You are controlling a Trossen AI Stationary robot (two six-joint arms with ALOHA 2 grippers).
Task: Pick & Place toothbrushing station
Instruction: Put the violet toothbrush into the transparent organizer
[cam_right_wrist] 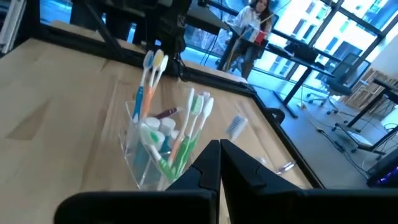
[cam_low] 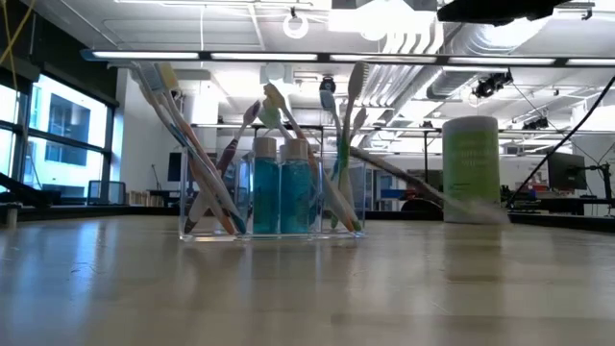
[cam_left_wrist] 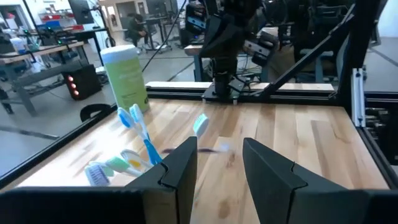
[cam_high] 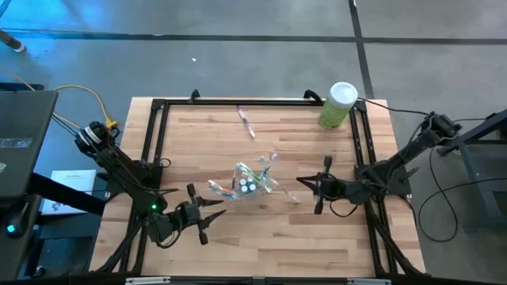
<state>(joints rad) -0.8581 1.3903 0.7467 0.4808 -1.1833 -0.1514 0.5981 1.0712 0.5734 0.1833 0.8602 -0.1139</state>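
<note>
Nearest me, the clear cup stands mid-table holding toothbrushes and tubes, flanked by both arms: the left gripper, jaws half open and empty, and the right gripper, shut and empty, slightly farther.

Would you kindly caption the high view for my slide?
Both grippers flank the brush-filled clear cup; one toothbrush lies apart.

A light-green cylindrical canister with a white lid stands upright near a far corner of the pale wooden table, inside its black frame.
</note>
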